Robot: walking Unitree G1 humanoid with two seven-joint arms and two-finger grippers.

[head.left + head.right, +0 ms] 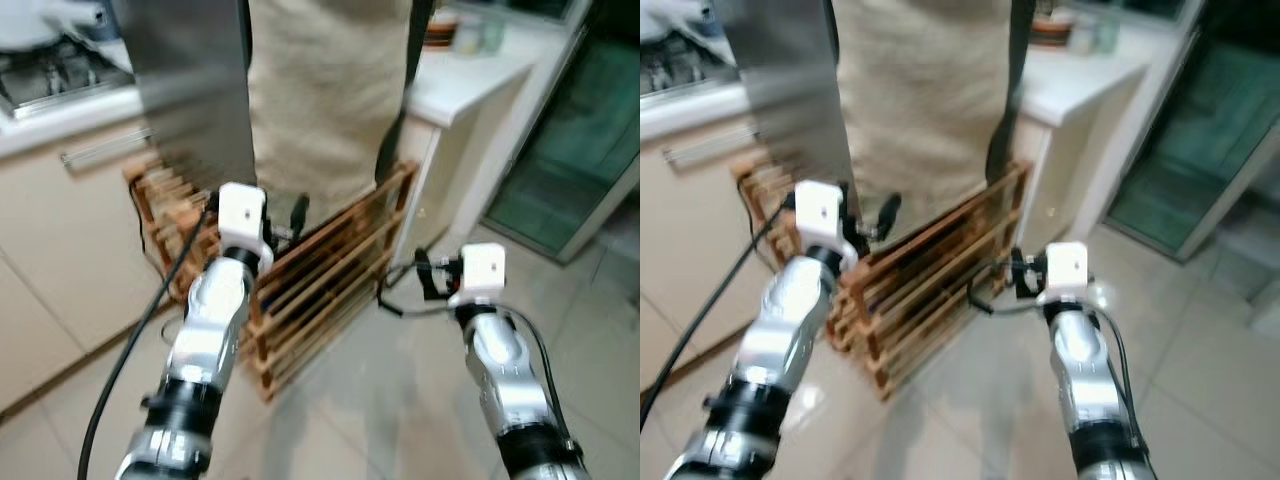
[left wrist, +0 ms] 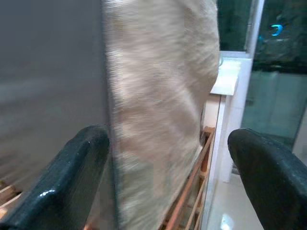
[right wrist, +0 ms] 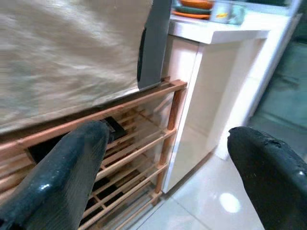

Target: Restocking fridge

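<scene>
My left hand [image 2: 165,177] is spread wide, released, near the grey fridge [image 1: 190,80] and beige cloth [image 1: 325,90]. My right hand [image 3: 165,177] is released too, facing the wooden rack [image 1: 320,270].

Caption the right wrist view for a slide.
Open right gripper facing a slatted wooden rack under beige cloth.

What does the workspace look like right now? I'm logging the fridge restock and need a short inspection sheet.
Surface: pale tiled floor, glossy.
Job's things: grey fridge door; cloth-covered unit standing on a wooden slatted rack. No groceries seen.
Clutter: dishes on the white counter.
Grippers: left gripper open, before the door's edge; right gripper open, facing the rack.
Cables: black cable along the left arm.
Surroundings: stove, glass door.
</scene>
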